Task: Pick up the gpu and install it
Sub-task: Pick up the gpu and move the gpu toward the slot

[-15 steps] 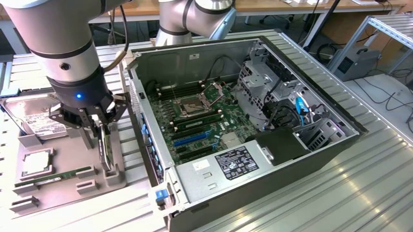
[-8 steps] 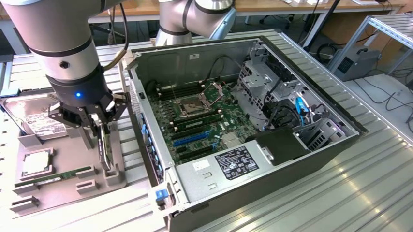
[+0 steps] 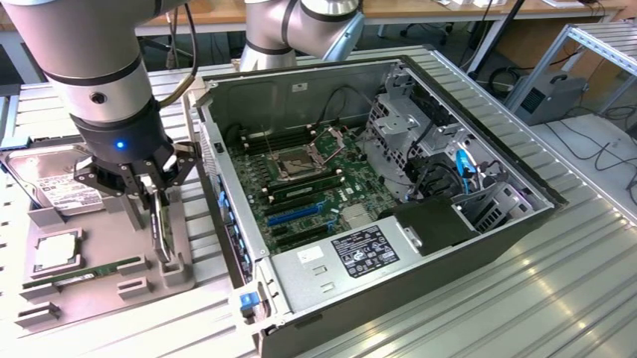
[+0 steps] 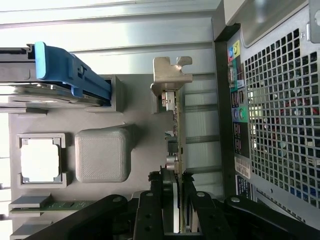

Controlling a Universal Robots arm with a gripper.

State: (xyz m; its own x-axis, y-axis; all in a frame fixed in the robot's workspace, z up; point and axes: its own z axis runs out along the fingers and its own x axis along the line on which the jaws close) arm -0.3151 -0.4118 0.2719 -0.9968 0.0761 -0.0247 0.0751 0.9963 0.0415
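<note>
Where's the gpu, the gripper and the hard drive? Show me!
gpu (image 4: pixel 168 75): wrist view, on its pale metal bracket.
gripper (image 3: pixel 154 212): exterior view, between its fingertips, by the gpu's upper edge.
hard drive (image 3: pixel 50 190): exterior view, on its labelled top face.

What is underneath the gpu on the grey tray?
The grey holder tray: the gpu stands on edge in its slot, with the gripper clamped on it. The card's lower edge and the slot's floor are hidden.
</note>
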